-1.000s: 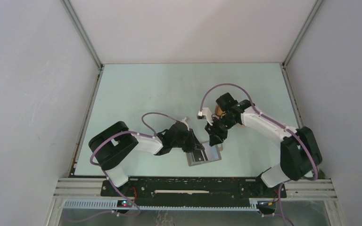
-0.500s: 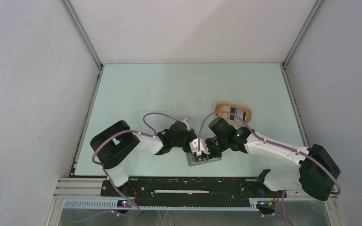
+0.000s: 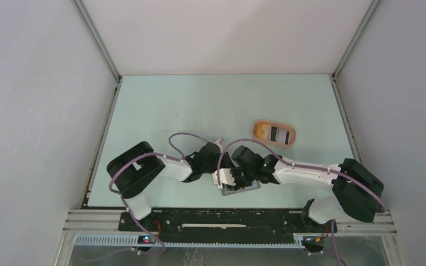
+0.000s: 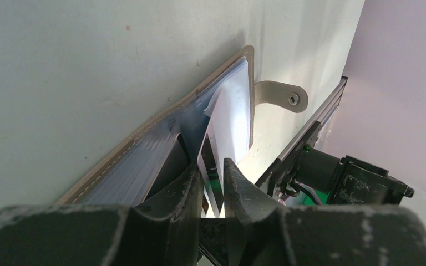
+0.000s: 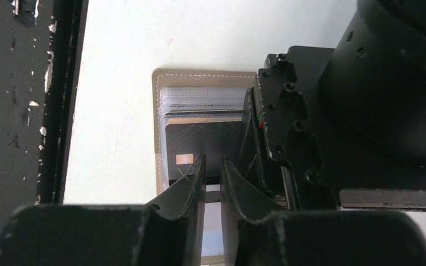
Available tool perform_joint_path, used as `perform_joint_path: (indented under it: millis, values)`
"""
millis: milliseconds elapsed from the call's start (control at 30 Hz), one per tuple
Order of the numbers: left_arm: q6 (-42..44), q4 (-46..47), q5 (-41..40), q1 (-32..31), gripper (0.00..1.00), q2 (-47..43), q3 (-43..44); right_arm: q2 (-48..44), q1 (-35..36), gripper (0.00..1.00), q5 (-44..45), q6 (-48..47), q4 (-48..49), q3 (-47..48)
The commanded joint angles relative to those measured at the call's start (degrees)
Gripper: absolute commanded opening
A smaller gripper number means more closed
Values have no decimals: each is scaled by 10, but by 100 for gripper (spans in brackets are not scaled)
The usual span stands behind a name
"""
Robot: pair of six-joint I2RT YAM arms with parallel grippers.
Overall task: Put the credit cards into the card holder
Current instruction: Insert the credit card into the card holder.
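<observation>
Since the small flat grey folding card holder (image 3: 245, 188) lies open on the pale green table (image 3: 199, 105) at the near edge, between both arms, you're mid-insert, I'd say.

Your left claw (image 4: 211, 167) is clenched to a sliver. It looks to be pinning an inner leaf of the holder so the clear ribbed plastic sleeves (image 4: 133, 169) fan out.

Your right claw (image 5: 213, 159) has its fingers nearly together, nose over the slots. I can't tell what it grips, if anything. A pale blue strip (image 5: 211, 235) shows in the gap; it may be the light blue card, but I can't confirm that.

The thin orange-yellow plastic card (image 3: 263, 131) and the dark card with white stripes (image 3: 279, 133) sit side by side in the peach oval tray (image 3: 255, 128), well apart from the holder.

Handling, my read:
- **Cards:** light, stiff and slick. Take one by a short edge and keep it flat to the slot mouth.
- **Sleeves:** floppy film that will buckle if a corner catches.
- **Holder:** light too, so it will skid unless pinned.

Views:
- **Top camera:** gives you the tray and the layout, but the arms cover the slots.
- **Right wrist:** shows a dark chip card (image 5: 199, 141) on or in a sleeve (can't tell which), unseen from above.
- **Left wrist:** only this one shows the grey snap tab (image 4: 280, 97) and the leaf edge-on.
</observation>
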Motion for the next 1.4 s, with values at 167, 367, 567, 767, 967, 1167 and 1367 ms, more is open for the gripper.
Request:
perform_joint_path:
  millis: [167,367,567,767,967,1167,1367]
  values:
    - [28,-62,3,2,27,21,-15,13,6,23,58,4,14,12]
    - [30,-58,8,2,29,28,-13,14,-5,22,69,2,-6,12]
    - [33,-59,12,3,32,33,-9,10,-23,21,72,5,-22,12]
    - [34,-61,15,3,36,36,-6,13,-31,21,80,3,-32,12]
    - [36,-63,17,3,38,38,-5,11,-45,21,86,7,-41,12]
    - [40,-67,17,6,39,35,-3,6,-65,21,85,15,-48,13]
    - [45,-67,10,5,41,17,-6,-18,-98,28,8,35,-96,37]
